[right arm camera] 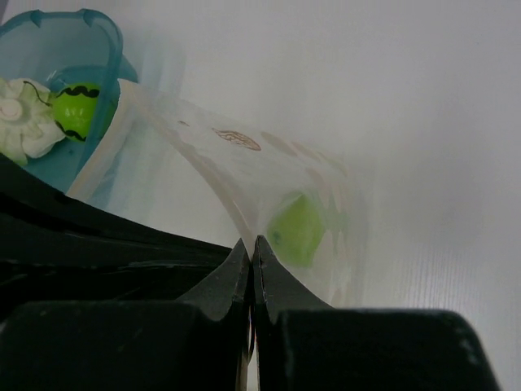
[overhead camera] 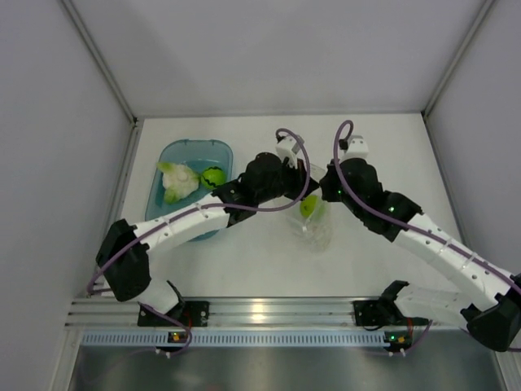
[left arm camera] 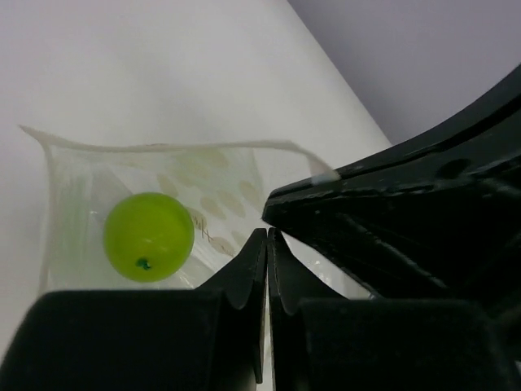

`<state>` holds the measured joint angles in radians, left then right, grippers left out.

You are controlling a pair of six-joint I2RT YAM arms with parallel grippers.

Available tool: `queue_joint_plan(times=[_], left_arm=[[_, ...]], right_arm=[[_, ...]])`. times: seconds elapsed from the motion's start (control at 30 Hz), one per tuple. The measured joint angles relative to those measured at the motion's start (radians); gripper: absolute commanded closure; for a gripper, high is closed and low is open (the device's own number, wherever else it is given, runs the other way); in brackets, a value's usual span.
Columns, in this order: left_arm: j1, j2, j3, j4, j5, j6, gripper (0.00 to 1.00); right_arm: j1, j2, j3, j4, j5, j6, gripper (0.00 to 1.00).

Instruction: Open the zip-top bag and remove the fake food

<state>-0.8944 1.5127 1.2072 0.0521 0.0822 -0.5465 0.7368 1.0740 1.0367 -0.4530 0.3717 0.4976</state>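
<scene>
The zip-top bag (overhead camera: 313,230) hangs between my two grippers at mid table, clear with pale dots. A plain lime-green ball (overhead camera: 309,205) of fake food sits inside it. In the left wrist view the bag (left arm camera: 220,175) shows its upper rim spread, with the ball (left arm camera: 148,236) low inside. My left gripper (left arm camera: 267,235) is shut, its tips pinching the bag's near wall. My right gripper (right arm camera: 252,242) is shut on the bag's (right arm camera: 244,155) edge, right beside the ball (right arm camera: 297,228). From above, the left gripper (overhead camera: 299,191) and right gripper (overhead camera: 324,199) stand close together.
A teal tub (overhead camera: 171,153) stands at the back left. It holds a white-and-pale-green leafy lump (overhead camera: 177,181) and a dark-striped green ball (overhead camera: 213,176). The left forearm lies over the tub's near right corner. Grey walls enclose the table on three sides.
</scene>
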Motion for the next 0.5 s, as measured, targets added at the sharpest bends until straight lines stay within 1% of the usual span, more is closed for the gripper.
queue_joint_plan(times=[0.07,0.2,0.5], left_arm=[[-0.005,0.033,-0.014,0.011,0.016,0.017,1.0],[-0.01,0.08,-0.047,0.036,0.061,0.054,1.0],[-0.035,0.094,-0.153,0.097,0.169,0.181,1.0]], right_arm=[[0.0,-0.011,-0.002,0.0,-0.001,0.003,1.0],[0.0,-0.034,-0.003,0.011,-0.007,0.004,1.0],[-0.002,-0.039,-0.003,0.017,-0.007,0.0,1.0]])
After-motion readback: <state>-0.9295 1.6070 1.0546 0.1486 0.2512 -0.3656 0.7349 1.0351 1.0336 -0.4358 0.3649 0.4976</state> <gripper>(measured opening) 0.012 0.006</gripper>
